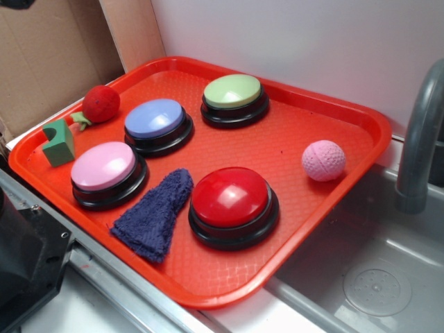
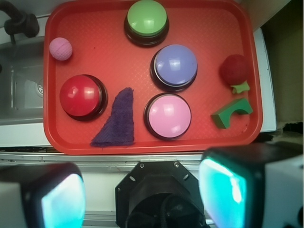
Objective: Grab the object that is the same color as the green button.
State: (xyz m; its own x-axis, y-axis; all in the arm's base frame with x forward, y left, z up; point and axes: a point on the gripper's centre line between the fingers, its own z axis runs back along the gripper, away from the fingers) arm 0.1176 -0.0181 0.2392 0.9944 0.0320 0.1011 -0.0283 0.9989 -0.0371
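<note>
The object, a small dark-green block (image 1: 58,142) (image 2: 231,112) with a curved notch, lies at the left end of the red tray (image 1: 347,180) (image 2: 95,33), next to the pink button. The green button (image 1: 234,93) (image 2: 147,18) stands at the tray's far side. My gripper (image 2: 142,197) is open, its two teal pads (image 2: 64,202) wide apart with nothing between them. It hovers high above the tray's near edge and away from the block. The exterior view does not show the gripper.
On the tray also stand a blue button (image 1: 157,119), a pink button (image 1: 106,168) and a red button (image 1: 232,200). A purple cloth (image 1: 154,214), a pink ball (image 1: 324,160) and a red fuzzy ball (image 1: 101,104) lie there too. A sink (image 1: 374,270) with a grey faucet (image 1: 420,146) is at the right.
</note>
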